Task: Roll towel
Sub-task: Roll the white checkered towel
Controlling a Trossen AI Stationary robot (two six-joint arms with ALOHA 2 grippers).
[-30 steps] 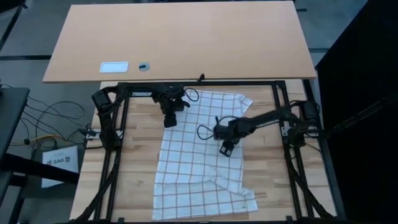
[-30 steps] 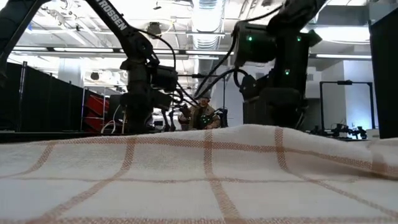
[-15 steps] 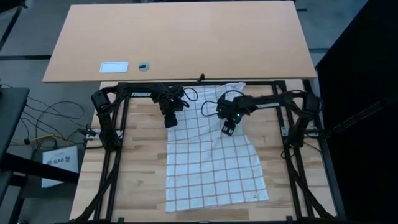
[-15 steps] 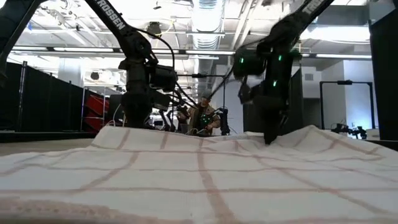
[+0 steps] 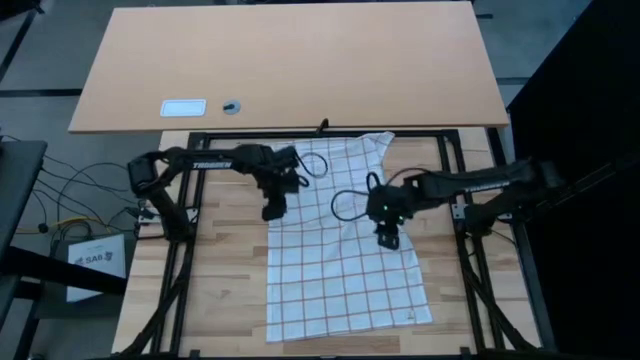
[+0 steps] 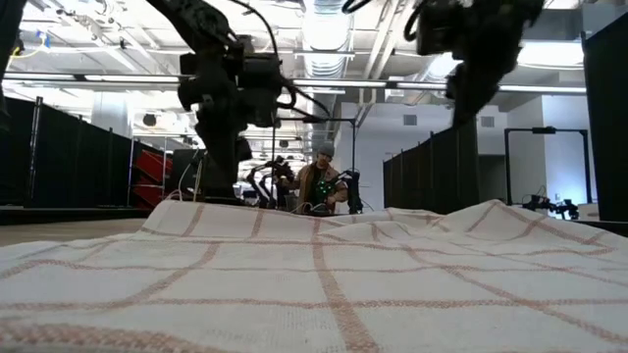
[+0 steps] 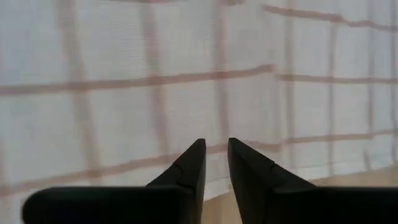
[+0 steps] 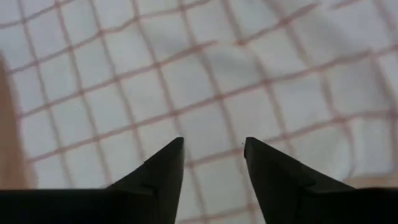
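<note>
The towel (image 5: 340, 240), white with a reddish-brown grid, lies spread flat across the middle of the wooden work surface (image 5: 225, 280), running from the near edge up to the far edge, where its far right corner (image 5: 375, 147) is rumpled and reaches the frame rail. No roll has been started; the cloth looks laid out and ready.

The left gripper (image 5: 272, 211) hangs over the towel's left edge, toward the far left corner of the cloth. In its wrist view the left gripper (image 7: 215, 163) has its fingers almost together, a thin slit between them and nothing caught in it, with the towel's edge and bare wood just beyond the tips.

The right gripper (image 5: 387, 241) is above the towel's right side, about halfway along its length. In its wrist view the right gripper (image 8: 212, 162) has its fingers apart with a clear gap, holding nothing, only wrinkled cloth below.

Risks from here, as I judge them: the cloth is thin and floppy, so a pinch may slip off or drag the whole towel instead of lifting an edge. The two grippers sit at different distances along the towel, so a roll begun like this could run skewed. The bunched far corner could also fold into the roll and make it lumpy
</note>
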